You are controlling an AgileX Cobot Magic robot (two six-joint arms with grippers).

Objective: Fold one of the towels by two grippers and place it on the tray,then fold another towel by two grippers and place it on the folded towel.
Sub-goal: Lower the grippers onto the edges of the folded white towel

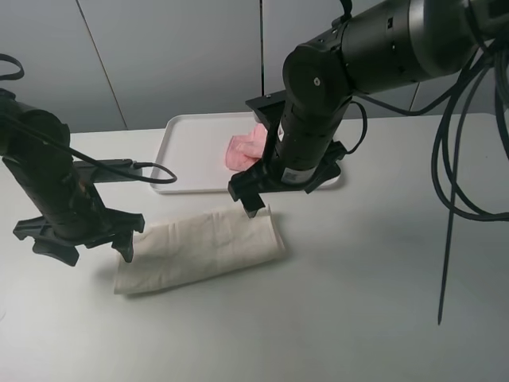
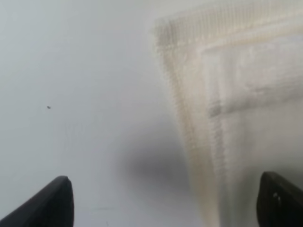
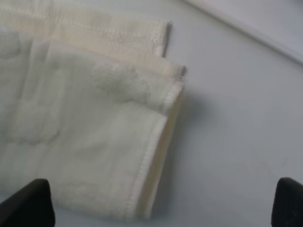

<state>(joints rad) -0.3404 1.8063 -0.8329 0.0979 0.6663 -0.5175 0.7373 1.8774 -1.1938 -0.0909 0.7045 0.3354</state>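
Note:
The cream-white towel point(image 1: 199, 248) lies folded into a long band on the table in front of the tray point(image 1: 191, 143). The pink towel point(image 1: 246, 149) sits folded on the tray, partly hidden behind the right arm. My left gripper point(image 1: 91, 248) hangs open over the band's left end, its fingers astride the towel's hemmed edge point(image 2: 189, 118). My right gripper point(image 1: 282, 191) is open just above the band's right end, where the layered corner point(image 3: 165, 90) shows between its spread fingers. Neither gripper holds anything.
A black cable point(image 1: 135, 167) loops from the left arm across the table toward the tray's left rim. More cables point(image 1: 453, 159) hang at the right. A strip of the tray rim point(image 3: 255, 28) shows beyond the towel's corner.

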